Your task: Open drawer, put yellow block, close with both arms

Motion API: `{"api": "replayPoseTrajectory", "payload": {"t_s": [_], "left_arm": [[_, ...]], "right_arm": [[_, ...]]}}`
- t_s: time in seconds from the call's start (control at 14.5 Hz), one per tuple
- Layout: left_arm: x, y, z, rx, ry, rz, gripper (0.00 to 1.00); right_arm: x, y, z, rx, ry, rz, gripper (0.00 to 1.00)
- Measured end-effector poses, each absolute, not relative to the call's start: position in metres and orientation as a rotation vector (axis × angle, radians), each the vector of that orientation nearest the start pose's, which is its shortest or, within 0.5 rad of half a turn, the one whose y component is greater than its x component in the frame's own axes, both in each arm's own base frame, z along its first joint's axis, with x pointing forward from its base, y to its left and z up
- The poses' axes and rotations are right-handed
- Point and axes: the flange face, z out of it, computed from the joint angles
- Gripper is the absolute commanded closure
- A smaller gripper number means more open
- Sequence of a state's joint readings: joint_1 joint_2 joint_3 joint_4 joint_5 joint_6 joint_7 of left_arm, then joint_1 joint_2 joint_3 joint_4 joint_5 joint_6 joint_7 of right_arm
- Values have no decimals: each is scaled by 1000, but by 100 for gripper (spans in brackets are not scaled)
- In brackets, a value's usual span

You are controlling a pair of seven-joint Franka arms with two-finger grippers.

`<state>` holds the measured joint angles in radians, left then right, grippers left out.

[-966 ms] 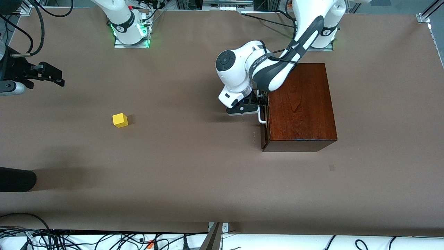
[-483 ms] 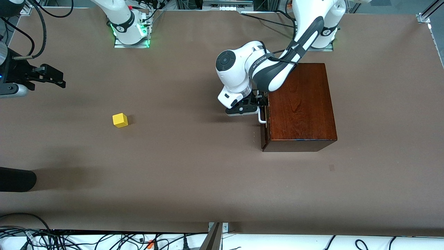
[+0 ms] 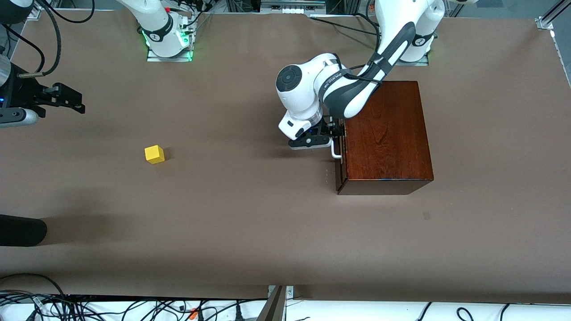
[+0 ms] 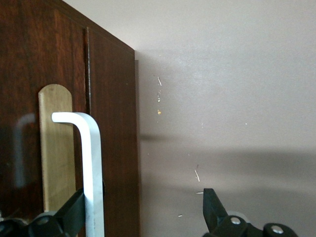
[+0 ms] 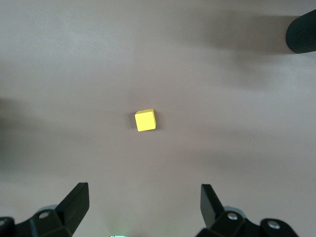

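Your left pincer point(image 3: 335, 137) is sitting at the drawer point(image 3: 341, 164) front with its fingers spread wide; one finger point(image 4: 74, 212) is touching the white handle point(image 4: 91, 168) while the other hangs clear, so nothing is gripped yet. If you are pulling now, the bar is likely slipping free and the drawer staying shut. The yellow block point(image 3: 154, 154) is lying on the surface point(image 3: 250, 223) well apart from the box point(image 3: 386, 136), toward the right arm's end. Your right pincer point(image 5: 143, 207) is waiting open, high over it.
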<state>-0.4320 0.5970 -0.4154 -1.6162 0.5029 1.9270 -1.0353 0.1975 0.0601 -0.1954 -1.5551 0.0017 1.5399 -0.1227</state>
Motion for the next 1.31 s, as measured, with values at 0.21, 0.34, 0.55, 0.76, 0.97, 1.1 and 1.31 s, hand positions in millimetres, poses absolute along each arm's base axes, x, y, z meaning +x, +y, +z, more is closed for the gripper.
{"api": "replayPoseTrajectory", "payload": {"t_s": [0.21,0.34,0.55,0.76,0.97,1.1,1.31], "left_arm": [[486,-456,284,-2847,16,-69,0],[485,-457,284,-2848,18,-71,0],[484,-469,285,-2868,32,-85,0],[484,-476,284,-2870,38,-86,0],[483,-484,284,-2877,41,-91,0],[482,-490,285,-2883,39,-97,0],[482,-493,285,-2885,36,-96,0]], "right_arm": [[568,5,596,-3139,-197,117,0],[568,5,596,-3139,-197,117,0],[568,5,596,-3139,-199,118,0],[569,5,594,-3137,-200,123,0],[578,7,588,-3135,-200,81,0],[584,9,578,-3132,-202,90,0],[593,22,556,-3129,-236,143,0]]}}
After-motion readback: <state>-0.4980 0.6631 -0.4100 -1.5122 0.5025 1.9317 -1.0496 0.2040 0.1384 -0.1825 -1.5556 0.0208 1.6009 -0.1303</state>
